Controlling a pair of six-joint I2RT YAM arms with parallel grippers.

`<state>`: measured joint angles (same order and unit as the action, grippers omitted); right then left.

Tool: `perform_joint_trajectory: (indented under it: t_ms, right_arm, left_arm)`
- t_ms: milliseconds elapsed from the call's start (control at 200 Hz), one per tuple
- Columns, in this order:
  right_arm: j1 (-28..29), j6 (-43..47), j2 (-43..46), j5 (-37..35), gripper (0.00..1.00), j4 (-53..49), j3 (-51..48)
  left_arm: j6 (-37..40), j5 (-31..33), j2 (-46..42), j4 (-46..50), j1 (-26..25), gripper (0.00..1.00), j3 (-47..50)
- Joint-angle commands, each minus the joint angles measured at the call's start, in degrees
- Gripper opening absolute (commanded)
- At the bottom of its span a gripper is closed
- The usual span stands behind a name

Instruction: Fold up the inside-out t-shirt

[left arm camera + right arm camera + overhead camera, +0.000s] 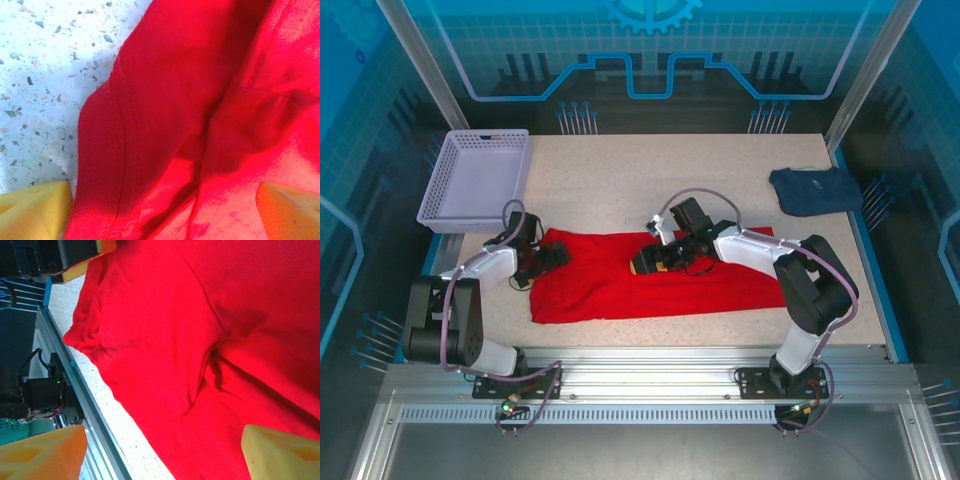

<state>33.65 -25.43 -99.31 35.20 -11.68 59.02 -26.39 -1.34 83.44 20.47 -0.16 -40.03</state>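
The inside-out t-shirt (620, 290) lies as a bright red, roughly rectangular band across the near half of the table, with no print showing. My left gripper (558, 256) hovers over its upper left corner, jaws wide open. In the left wrist view the yellow fingertips (32, 210) straddle the hemmed edge of the shirt (175, 100), and the gripper (162, 215) holds nothing. My right gripper (642, 264) is over the middle of the shirt, also open. In the right wrist view that gripper (162, 455) is above wrinkled red cloth (165, 315), gripping none of it.
A lavender mesh basket (475, 175) stands at the back left corner. A dark navy folded garment (815, 188) lies at the back right. The aluminium rail (650, 355) runs along the table's near edge, close to the shirt's lower hem. Speckled tabletop (650, 180) lies behind the shirt.
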Motion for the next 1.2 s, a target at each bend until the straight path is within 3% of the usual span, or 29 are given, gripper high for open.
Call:
perform_joint_trajectory:
  t_ms: [0,470,870,1196]
  right_arm:
    - [-0.35,-1.26,0.28,2.37,0.81,2.10,-0.72]
    - [-0.28,-2.86,-1.91,2.45,0.81,2.28,-0.31]
    - [-0.03,-3.77,-4.62,3.02,0.81,2.63,1.23]
    - [0.54,-4.01,-6.10,3.38,0.81,2.52,2.21]
  left_arm:
    - [2.23,-7.68,2.30,-3.27,-1.59,0.92,0.04]
    - [3.78,-15.80,1.97,-9.63,-3.61,0.65,2.96]
    - [3.17,-20.74,0.67,-15.18,-3.59,0.49,5.38]
    - [3.09,-19.79,1.82,-16.63,-3.79,0.35,6.01]
